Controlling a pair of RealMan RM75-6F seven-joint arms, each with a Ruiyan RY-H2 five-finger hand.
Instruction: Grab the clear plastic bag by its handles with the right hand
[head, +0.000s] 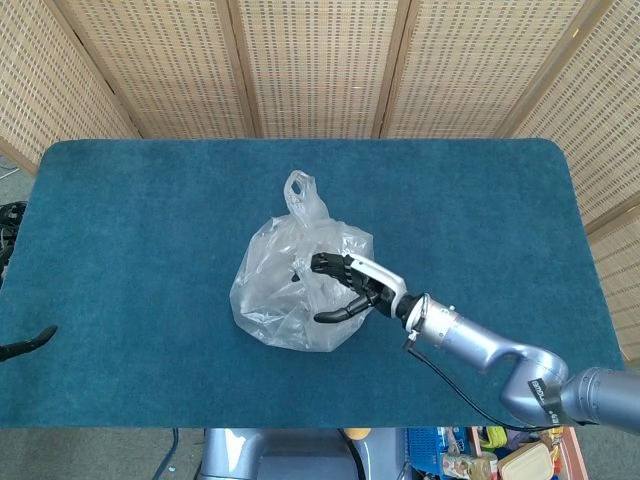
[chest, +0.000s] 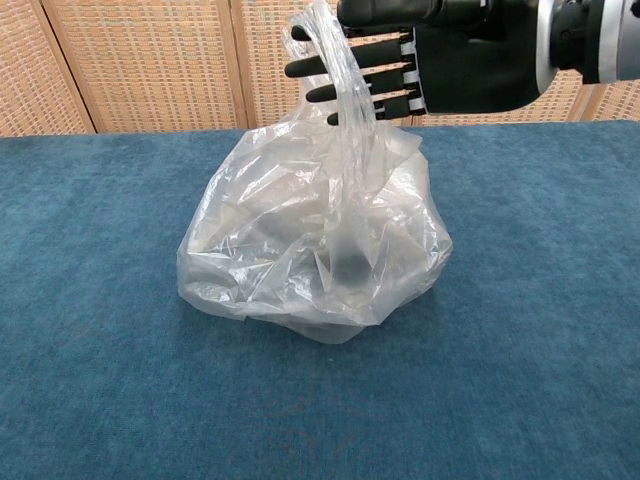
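The clear plastic bag (head: 285, 295) sits crumpled in the middle of the blue table (head: 120, 220). One handle loop (head: 298, 190) sticks out on its far side. My right hand (head: 352, 287) hovers over the bag's top, reaching in from the right with fingers stretched out and apart. In the chest view the right hand (chest: 460, 60) is at the top, and a strip of the bag's handle (chest: 345, 75) hangs across its fingers (chest: 305, 69). The bag (chest: 300, 250) rests on the cloth. A dark sliver (head: 28, 341) at the left edge may belong to my left hand.
Woven screens (head: 320, 60) stand behind the table's far edge. Blue cloth (chest: 100, 400) stretches on all sides of the bag. Below the front edge at the right lies some clutter (head: 500, 460).
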